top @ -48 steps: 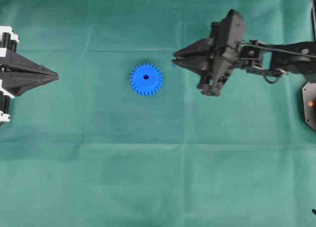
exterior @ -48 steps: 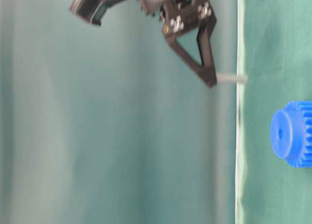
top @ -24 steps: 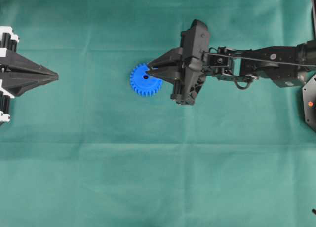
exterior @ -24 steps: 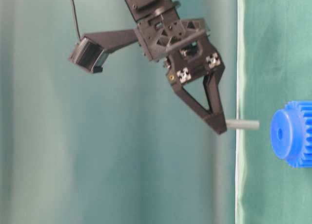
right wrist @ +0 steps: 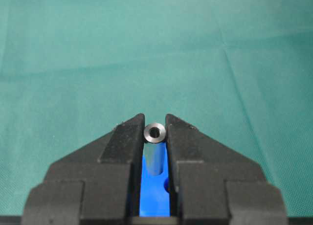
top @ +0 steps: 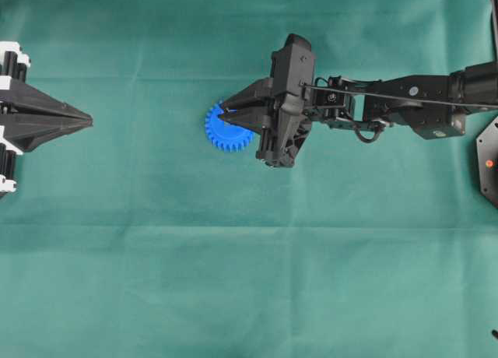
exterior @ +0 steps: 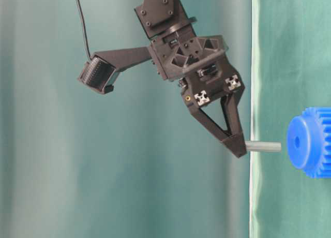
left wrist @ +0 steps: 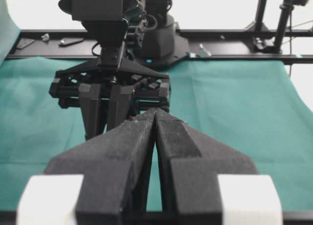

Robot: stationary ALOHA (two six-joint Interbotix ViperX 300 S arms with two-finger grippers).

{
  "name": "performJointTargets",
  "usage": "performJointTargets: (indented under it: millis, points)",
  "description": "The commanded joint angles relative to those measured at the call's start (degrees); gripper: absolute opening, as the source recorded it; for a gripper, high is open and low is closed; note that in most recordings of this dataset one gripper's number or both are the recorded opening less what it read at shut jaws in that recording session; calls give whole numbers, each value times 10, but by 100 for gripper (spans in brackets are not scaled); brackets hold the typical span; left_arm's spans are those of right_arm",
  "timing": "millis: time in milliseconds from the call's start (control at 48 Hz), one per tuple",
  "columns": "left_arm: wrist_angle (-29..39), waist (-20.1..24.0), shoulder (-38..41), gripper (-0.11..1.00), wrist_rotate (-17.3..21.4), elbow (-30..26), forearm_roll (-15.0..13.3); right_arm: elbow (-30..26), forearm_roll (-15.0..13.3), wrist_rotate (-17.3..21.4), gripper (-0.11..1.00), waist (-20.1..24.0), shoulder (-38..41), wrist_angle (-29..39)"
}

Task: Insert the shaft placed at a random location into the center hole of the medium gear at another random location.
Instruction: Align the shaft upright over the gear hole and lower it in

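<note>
Right gripper (top: 223,117) squeezing shaft (exterior: 264,146) between its tips. Gripper moving left across overhead view: a second ago sitting well right of medium gear (top: 227,134), now tips hanging over gear near frame middle. In table-level view, shaft pointing at blue gear face, close, not touching yet. Center hole (exterior: 297,142) sitting a bit higher than shaft tip. Shaft probably needing small nudge before going in. Left gripper (top: 84,121) staying at left edge, pinched closed, holding nothing.

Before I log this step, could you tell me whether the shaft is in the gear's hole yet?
Not yet: the shaft, held by the right gripper, stops short of the gear.
</note>
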Motion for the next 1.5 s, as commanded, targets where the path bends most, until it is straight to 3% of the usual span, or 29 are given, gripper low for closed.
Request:
performJointTargets:
  millis: [0, 1084, 1480]
  points:
    - [-3, -1, 4, 0, 0, -11, 2, -13, 0, -7, 13, 2, -9, 1]
    - [-3, -2, 4, 0, 0, -11, 2, -8, 0, -9, 13, -11, 33, -11]
    - [-2, -1, 4, 0, 0, -11, 2, -22, 1, -7, 13, -11, 81, -27]
